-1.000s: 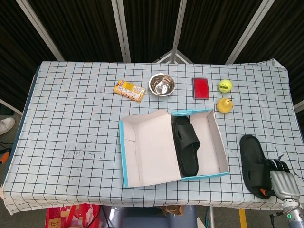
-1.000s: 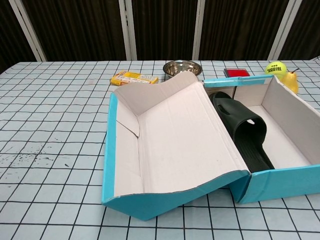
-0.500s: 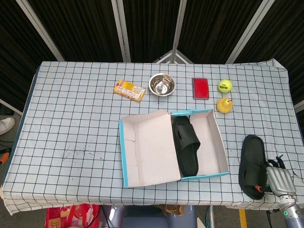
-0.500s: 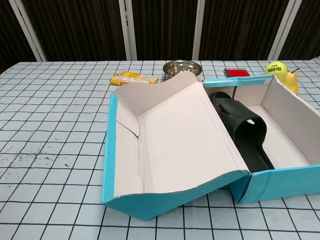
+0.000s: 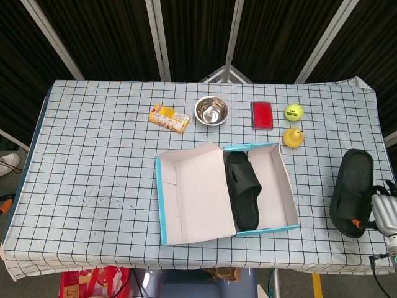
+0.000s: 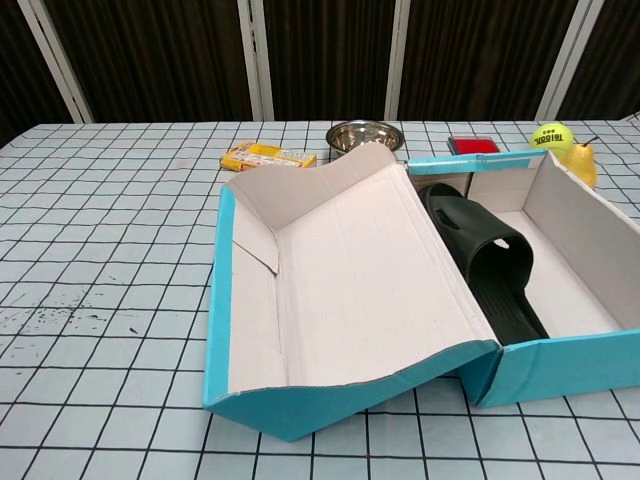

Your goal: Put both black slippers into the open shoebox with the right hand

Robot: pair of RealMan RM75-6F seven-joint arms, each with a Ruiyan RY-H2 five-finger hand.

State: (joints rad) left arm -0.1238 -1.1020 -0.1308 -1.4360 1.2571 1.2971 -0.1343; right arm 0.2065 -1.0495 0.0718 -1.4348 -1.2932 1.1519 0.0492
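An open blue shoebox (image 5: 284, 186) (image 6: 560, 365) stands near the table's front, its lid folded out to the left. One black slipper (image 5: 242, 189) (image 6: 485, 268) lies inside along the box's left wall. The second black slipper (image 5: 352, 191) is at the table's right edge, tilted, right of the box. My right hand (image 5: 384, 214) grips its near end at the frame's far right. The chest view shows neither this slipper nor the hand. My left hand is in neither view.
Along the back stand a yellow snack packet (image 5: 169, 118), a steel bowl (image 5: 211, 111), a red card case (image 5: 262, 115), a tennis ball (image 5: 293, 112) and a yellow pear (image 5: 293, 137). The table's right edge is close to the held slipper.
My right hand has carried the second slipper up and to the right, and the slipper has swung from leaning left to leaning right. The box and the first slipper have not moved.
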